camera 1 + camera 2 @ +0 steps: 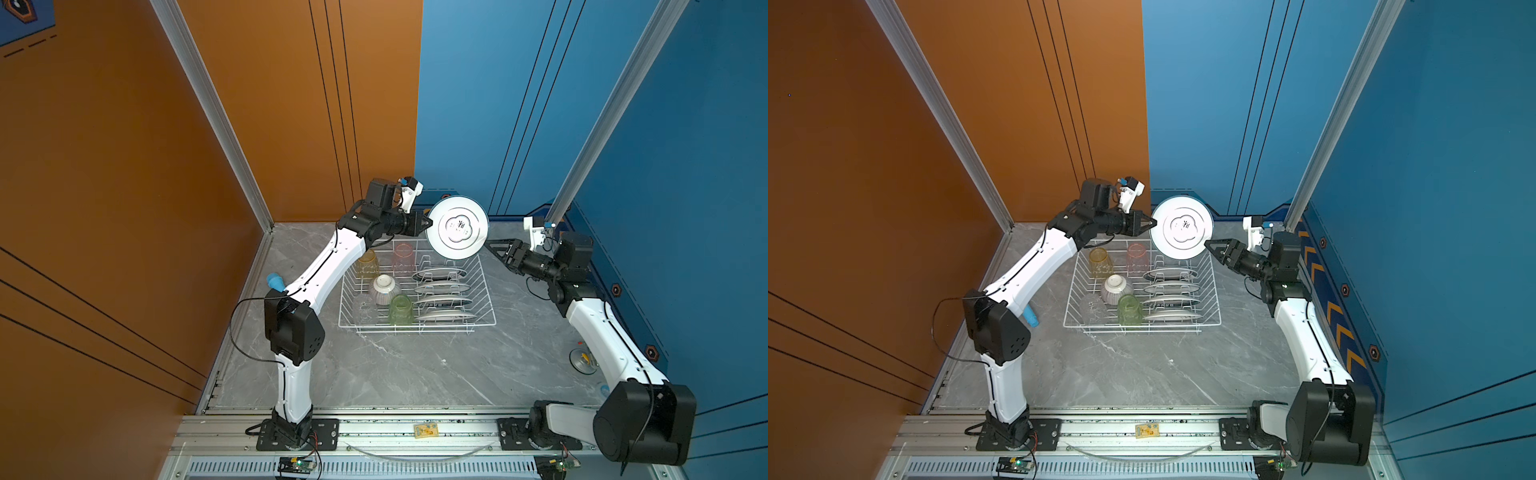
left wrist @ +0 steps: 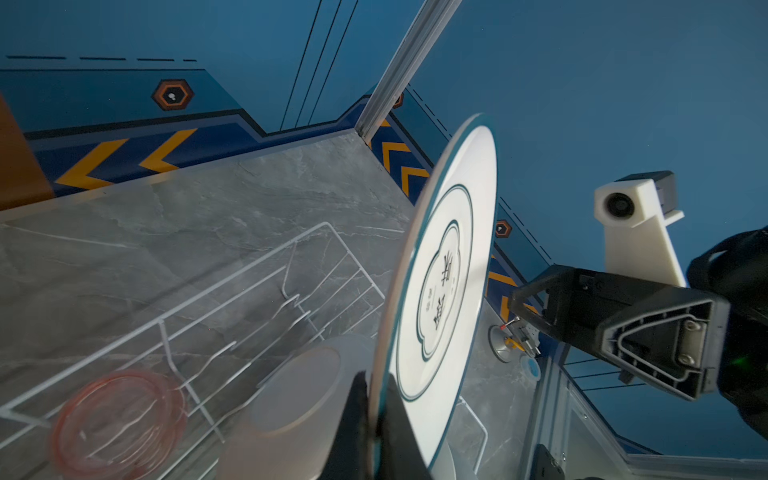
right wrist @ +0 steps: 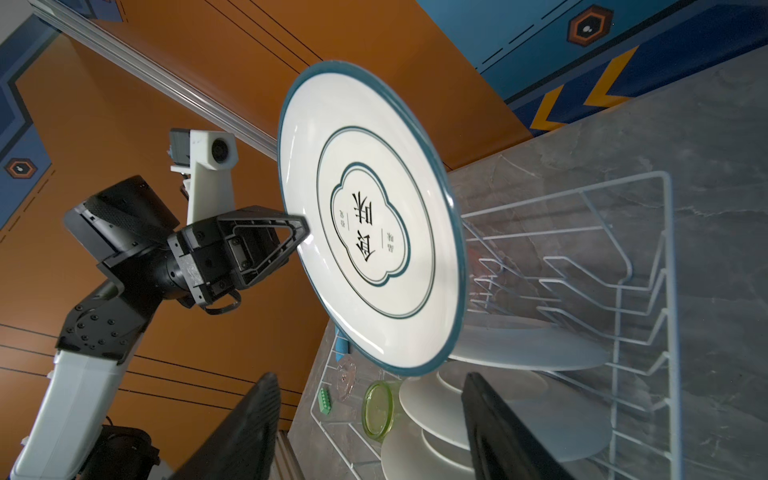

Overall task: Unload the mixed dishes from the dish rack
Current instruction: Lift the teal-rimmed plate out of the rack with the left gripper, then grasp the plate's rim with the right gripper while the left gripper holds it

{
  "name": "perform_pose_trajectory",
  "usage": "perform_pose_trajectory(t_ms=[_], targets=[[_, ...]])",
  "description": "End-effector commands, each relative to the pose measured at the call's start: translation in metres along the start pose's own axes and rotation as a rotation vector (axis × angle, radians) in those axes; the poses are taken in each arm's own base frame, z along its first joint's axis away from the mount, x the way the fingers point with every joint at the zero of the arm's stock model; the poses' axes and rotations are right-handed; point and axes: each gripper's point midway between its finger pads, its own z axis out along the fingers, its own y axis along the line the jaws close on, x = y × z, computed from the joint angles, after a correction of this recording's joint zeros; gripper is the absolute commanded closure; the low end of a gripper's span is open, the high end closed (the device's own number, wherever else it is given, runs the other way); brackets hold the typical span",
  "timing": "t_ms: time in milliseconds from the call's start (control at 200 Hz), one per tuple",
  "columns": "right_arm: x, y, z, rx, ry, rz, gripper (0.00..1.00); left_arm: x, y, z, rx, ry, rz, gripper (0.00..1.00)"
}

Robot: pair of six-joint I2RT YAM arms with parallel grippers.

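My left gripper (image 1: 428, 224) (image 2: 376, 415) is shut on the rim of a white dark-rimmed plate (image 1: 457, 227) (image 1: 1181, 227) (image 3: 370, 216), held on edge above the far end of the dish rack (image 1: 457, 324) (image 1: 1213, 291). On the plate's opposite side, my right gripper (image 1: 488, 243) (image 3: 370, 378) is open; its tips are next to the rim and nothing lies between them. In the rack stand a yellow tumbler (image 1: 368, 262), a pink tumbler (image 1: 403, 257), a clear tumbler (image 1: 363, 307), a green tumbler (image 1: 401, 309), a striped bowl (image 1: 384, 289) upside down, and several plates (image 1: 440, 286) in the slots.
A light-blue cylinder (image 1: 275, 282) lies on the table left of the rack, beside my left arm. A small green block (image 3: 324, 401) sits near the rack's front. A small round metal object (image 1: 584, 360) rests by the right wall. Walls close in behind and at both sides.
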Motion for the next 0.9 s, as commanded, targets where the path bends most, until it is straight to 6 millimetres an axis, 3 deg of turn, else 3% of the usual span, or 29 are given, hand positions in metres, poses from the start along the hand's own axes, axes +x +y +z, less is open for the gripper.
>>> perform_pose_trajectory(t_ms=[0, 125, 310, 536, 896], targets=[[-0.005, 0.0, 0.005, -0.021, -0.017, 0.01, 0.32, -0.032, -0.046, -0.018, 0.188, -0.107, 0.01, 1.0], [-0.008, -0.013, 0.007, 0.003, -0.036, 0.043, 0.3, -0.034, -0.048, -0.016, 0.245, -0.129, -0.02, 1.0], [-0.012, -0.008, 0.009, -0.044, -0.053, 0.055, 0.36, -0.028, -0.046, -0.012, 0.258, -0.111, -0.04, 1.0], [-0.023, 0.0, 0.013, -0.114, -0.086, 0.081, 0.5, -0.018, -0.047, -0.002, 0.271, -0.082, -0.063, 1.0], [-0.03, 0.0, 0.015, -0.122, -0.103, 0.094, 0.82, -0.007, -0.047, 0.009, 0.269, -0.052, -0.076, 1.0]])
